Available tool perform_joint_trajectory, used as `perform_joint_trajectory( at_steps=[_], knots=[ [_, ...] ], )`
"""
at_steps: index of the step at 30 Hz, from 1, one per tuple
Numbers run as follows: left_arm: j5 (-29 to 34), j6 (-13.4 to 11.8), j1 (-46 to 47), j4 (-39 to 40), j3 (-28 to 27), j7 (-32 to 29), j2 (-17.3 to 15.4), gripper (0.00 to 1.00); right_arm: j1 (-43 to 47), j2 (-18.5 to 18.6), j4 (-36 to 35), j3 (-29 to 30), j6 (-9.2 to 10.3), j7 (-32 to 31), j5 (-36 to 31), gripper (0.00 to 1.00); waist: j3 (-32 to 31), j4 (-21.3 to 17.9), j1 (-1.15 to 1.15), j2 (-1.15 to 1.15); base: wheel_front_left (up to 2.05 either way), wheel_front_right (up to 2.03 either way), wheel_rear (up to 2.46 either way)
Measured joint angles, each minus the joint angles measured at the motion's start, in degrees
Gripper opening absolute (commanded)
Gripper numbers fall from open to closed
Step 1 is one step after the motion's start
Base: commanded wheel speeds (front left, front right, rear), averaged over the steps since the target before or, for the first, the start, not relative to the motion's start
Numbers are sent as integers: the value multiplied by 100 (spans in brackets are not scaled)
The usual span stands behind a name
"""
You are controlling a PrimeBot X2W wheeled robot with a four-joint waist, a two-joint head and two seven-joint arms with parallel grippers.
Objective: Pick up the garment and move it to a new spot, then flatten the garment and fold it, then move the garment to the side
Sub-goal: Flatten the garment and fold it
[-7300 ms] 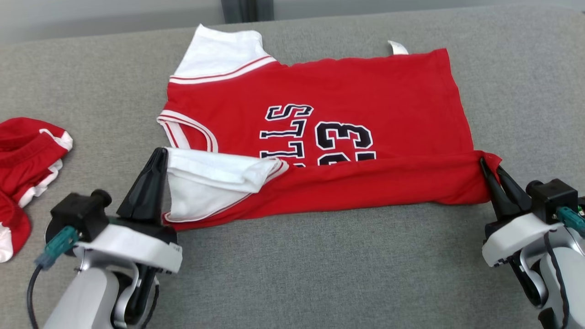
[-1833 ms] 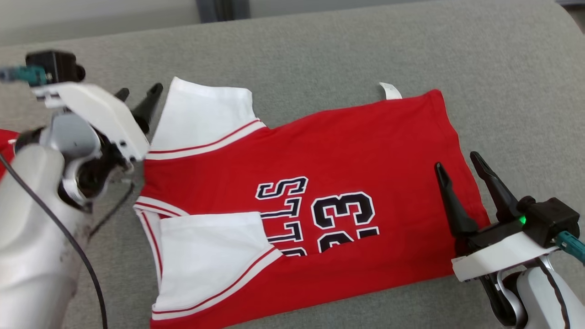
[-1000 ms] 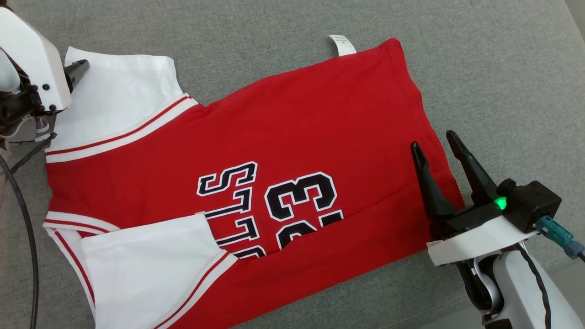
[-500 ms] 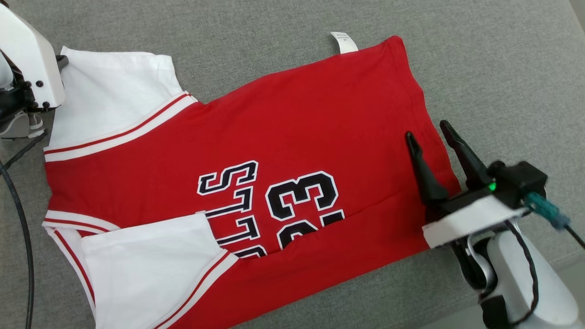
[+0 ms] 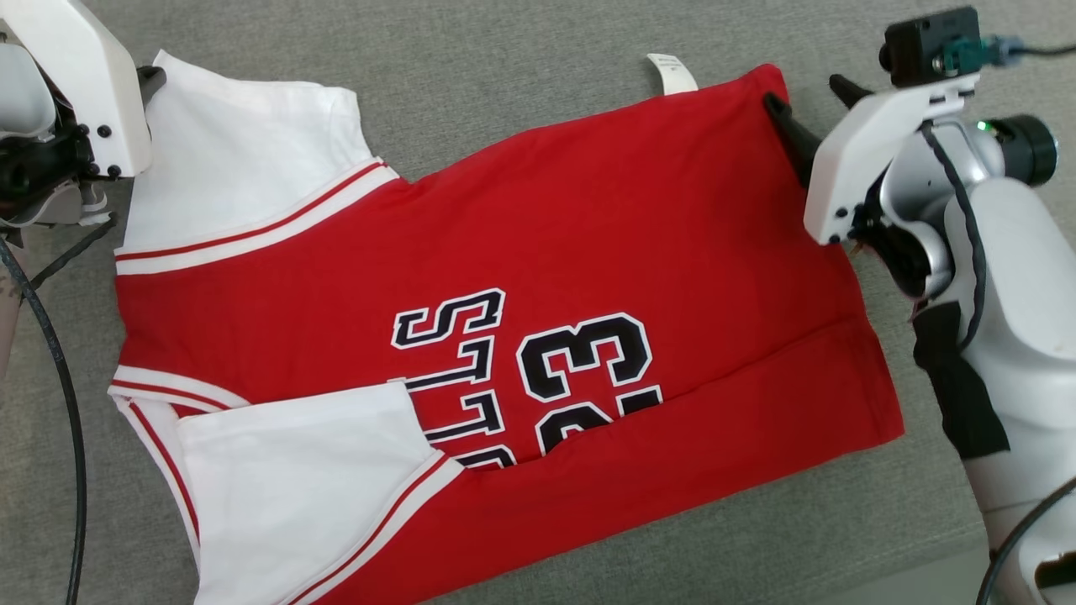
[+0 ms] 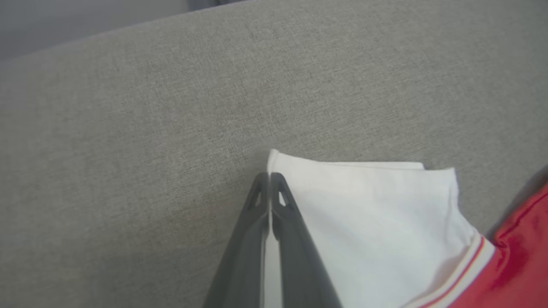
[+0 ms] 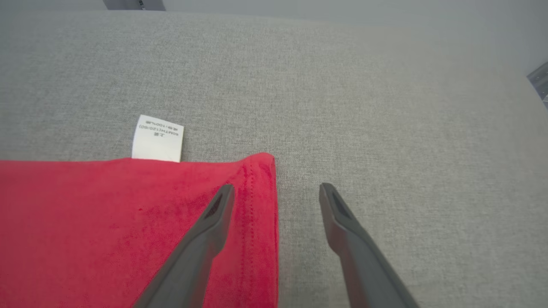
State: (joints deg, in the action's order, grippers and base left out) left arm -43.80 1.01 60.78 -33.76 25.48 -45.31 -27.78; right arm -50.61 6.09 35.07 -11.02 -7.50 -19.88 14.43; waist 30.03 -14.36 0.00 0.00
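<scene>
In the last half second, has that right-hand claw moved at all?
Yes: the right gripper moved along the red jersey's hem to its far corner, beside the white label.

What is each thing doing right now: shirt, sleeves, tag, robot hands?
Shirt: lying flat, near edge folded over.
Far sleeve: spread out, its corner pinched.
Near sleeve: folded onto the shirt's front.
Tag: sticking out past the far edge.
Left gripper: shut on the far sleeve.
Right gripper: open, one finger over the shirt's far corner, the other over the grey surface.
</scene>
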Motion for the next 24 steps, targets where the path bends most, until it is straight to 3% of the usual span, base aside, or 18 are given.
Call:
perform_joint_trajectory(
  at_steps=[7, 16, 17, 18, 20, 24],
  knots=[
    [10, 20, 40, 194, 57, -7, -7, 0, -643, -90, 606, 96, 0, -820, -361, 100, 91, 147, 0, 0, 0, 0, 0],
    [-4, 23, 25, 413, 113, -54, 8, 0, -1035, -142, 1055, 57, 0, -1011, -653, 100, 168, 261, 0, 0, 0, 0, 0],
    [-4, 18, 16, 422, 118, -54, 3, 0, -1055, -142, 1071, 37, 0, -1011, -664, 79, 173, 266, 0, 0, 0, 0, 0],
    [-4, 16, 14, 432, 122, -54, -1, 0, -1070, -142, 1085, -1, 0, -1009, -666, 44, 178, 271, 0, 0, 0, 0, 0],
    [0, 10, 14, 449, 135, -46, -12, 0, -1099, -158, 1110, -68, 0, -1002, -664, 0, 183, 283, 0, 0, 0, 0, 0],
    [119, 81, 21, 533, 160, 216, -93, 0, -1131, -164, 1101, -92, -1, -879, -649, 0, 183, 301, 0, 0, 0, 0, 0]
  ],
)
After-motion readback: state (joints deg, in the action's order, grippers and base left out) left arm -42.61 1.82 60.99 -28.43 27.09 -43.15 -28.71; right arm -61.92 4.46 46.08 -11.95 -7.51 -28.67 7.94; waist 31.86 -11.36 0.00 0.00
